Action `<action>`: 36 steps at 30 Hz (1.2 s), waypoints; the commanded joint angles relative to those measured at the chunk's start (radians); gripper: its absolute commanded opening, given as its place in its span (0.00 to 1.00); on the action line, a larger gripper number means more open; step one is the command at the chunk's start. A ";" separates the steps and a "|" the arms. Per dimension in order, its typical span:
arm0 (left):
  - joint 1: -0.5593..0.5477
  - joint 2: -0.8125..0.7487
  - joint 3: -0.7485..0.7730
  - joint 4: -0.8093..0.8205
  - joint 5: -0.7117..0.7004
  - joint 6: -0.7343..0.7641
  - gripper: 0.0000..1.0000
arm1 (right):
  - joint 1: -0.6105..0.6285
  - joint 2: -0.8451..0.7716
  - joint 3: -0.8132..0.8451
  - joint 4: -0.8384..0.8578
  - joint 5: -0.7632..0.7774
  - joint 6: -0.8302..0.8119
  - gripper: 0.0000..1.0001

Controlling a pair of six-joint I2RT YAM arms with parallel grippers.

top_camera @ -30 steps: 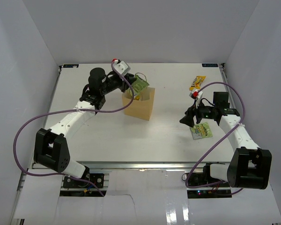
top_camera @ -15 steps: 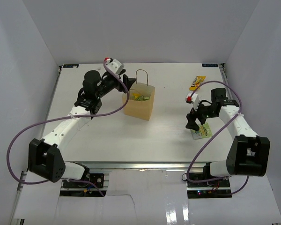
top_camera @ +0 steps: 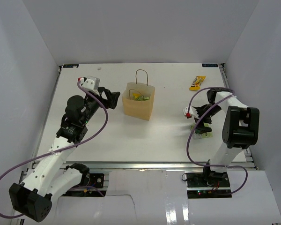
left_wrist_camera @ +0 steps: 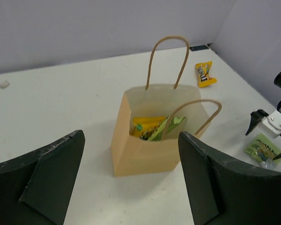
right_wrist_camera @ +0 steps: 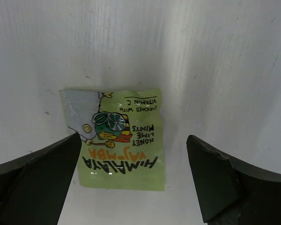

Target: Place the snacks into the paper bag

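The left tool (top_camera: 111, 97) hangs with its jaws spread wide and nothing between them, just left of the paper bag (top_camera: 138, 106) and apart from it. In the left wrist view the two dark fingers (left_wrist_camera: 47, 173) frame the bag from either side without touching it. The bag stands upright on the white desk (top_camera: 168, 133), mouth open, both looped handles (left_wrist_camera: 167, 56) raised. Inside it lie a yellow packet (left_wrist_camera: 147, 125) and a green packet (left_wrist_camera: 172, 124), pressed against the front wall.

The right tool (top_camera: 200, 124) is also wide open and holds nothing. It points down over a light-green Himalaya honey lime mint packet (right_wrist_camera: 119, 140), which lies flat on the desk near the right side, well apart from the bag. The right wrist view shows the packet between the two fingers (right_wrist_camera: 33, 173), nearer the left one, with a clear gap only on the right side. Whether the fingertips touch the desk cannot be told.

A yellow bar wrapper (top_camera: 197, 83) lies alone toward the far right corner, near the desk's back edge and right wall. Bare desk runs between the bag and the right tool, and along the near edge in front of both arms. The bag sits in the far half, apart from the back wall.
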 commanded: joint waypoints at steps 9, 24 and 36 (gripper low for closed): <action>0.004 -0.157 -0.143 -0.097 -0.081 -0.155 0.92 | -0.003 0.158 0.048 0.043 0.068 0.007 0.87; 0.004 -0.161 -0.184 -0.072 -0.081 -0.210 0.92 | -0.003 0.109 -0.076 0.054 -0.043 0.175 0.11; 0.004 -0.146 -0.170 -0.017 -0.125 -0.230 0.92 | 0.113 -0.049 0.497 -0.051 -0.554 0.620 0.08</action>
